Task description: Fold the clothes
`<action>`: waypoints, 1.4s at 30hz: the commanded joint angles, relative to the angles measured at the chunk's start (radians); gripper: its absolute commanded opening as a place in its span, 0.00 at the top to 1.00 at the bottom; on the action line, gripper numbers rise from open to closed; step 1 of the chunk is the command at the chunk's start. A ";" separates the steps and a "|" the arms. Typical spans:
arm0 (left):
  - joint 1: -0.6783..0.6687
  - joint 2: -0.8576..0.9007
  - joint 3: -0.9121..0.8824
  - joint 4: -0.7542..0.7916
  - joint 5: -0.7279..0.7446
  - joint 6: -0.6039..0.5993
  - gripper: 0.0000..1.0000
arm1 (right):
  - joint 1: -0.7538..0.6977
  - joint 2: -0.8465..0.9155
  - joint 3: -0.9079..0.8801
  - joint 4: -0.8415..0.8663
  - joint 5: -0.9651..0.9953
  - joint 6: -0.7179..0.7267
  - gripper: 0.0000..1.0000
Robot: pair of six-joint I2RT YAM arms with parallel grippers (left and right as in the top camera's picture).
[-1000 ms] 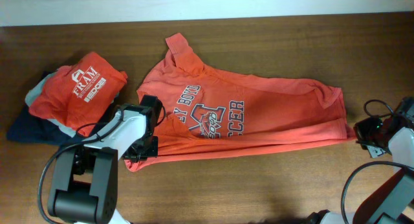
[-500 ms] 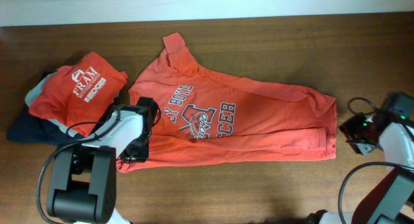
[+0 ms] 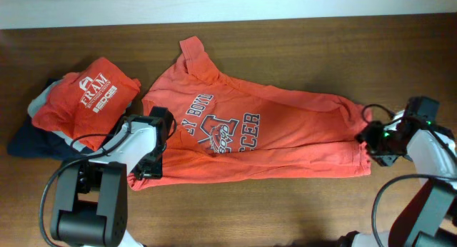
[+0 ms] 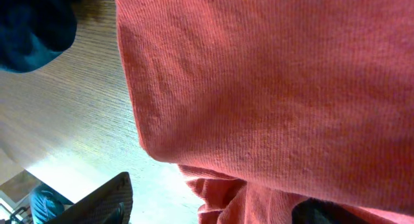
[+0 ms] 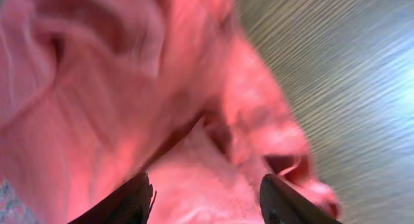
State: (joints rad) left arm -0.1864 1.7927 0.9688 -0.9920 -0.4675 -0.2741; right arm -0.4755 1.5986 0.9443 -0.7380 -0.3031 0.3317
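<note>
We locate the large orange-red short-sleeved cotton T-shirt [image 3: 285, 136] at the centre of the brown wooden worktop [image 3: 300, 54], print side up, with its length running from 9 o'clock to 3 o'clock. One sleeve points toward 11 o'clock. The navy-and-white chest print is partly lost in creases. We can read "BOY" on the upper line and "CCER" on the lower line, with a figure between them that is too small to make out.

At 9 o'clock from the shirt, just beside it, sits a stack of folded garments. On top is a folded red shirt [image 3: 89, 97] printed in white with "FRAM"; the smaller line beneath is not legible. Under it lie a folded grey garment [image 3: 39, 101] and a folded navy garment [image 3: 28, 143].

The left pincer [image 3: 148, 170] sits at the shirt's 8 o'clock corner. In the left wrist view its fingers [image 4: 107, 201] stand well apart, with bunched hem lying in the gap and draped over one finger; nothing is clamped.

The right pincer [image 3: 375, 143] meets the shirt's 3 o'clock edge. The right wrist view is blurred, yet its fingers [image 5: 126, 201] are clearly spread, with crumpled fabric ahead of them and nothing gripped.
</note>
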 commanded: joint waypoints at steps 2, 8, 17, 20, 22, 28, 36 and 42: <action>0.000 0.031 -0.018 0.037 0.116 -0.028 0.26 | 0.070 0.038 0.001 -0.034 -0.071 -0.110 0.41; 0.000 0.031 -0.018 0.038 0.116 -0.028 0.23 | 0.139 0.045 0.001 -0.042 -0.034 -0.083 0.38; 0.000 0.031 -0.018 0.041 0.113 -0.028 0.23 | 0.150 0.045 -0.020 -0.090 0.035 -0.062 0.42; 0.000 0.031 -0.018 0.041 0.112 -0.028 0.23 | 0.150 0.045 -0.034 -0.088 0.048 -0.061 0.43; 0.000 0.031 -0.018 0.041 0.112 -0.028 0.23 | 0.150 0.045 -0.051 -0.080 0.047 -0.061 0.44; 0.000 0.031 -0.018 0.040 0.112 -0.028 0.23 | 0.148 0.045 -0.125 0.028 0.045 -0.003 0.47; 0.000 0.031 -0.018 0.040 0.112 -0.028 0.23 | 0.149 0.045 -0.130 0.070 0.030 0.003 0.67; 0.000 0.031 -0.018 0.040 0.112 -0.028 0.23 | 0.149 0.044 -0.127 0.074 0.007 0.002 0.92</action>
State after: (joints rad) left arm -0.1825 1.7893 0.9688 -0.9932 -0.4728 -0.2741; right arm -0.3328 1.6379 0.8268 -0.6640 -0.2771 0.3359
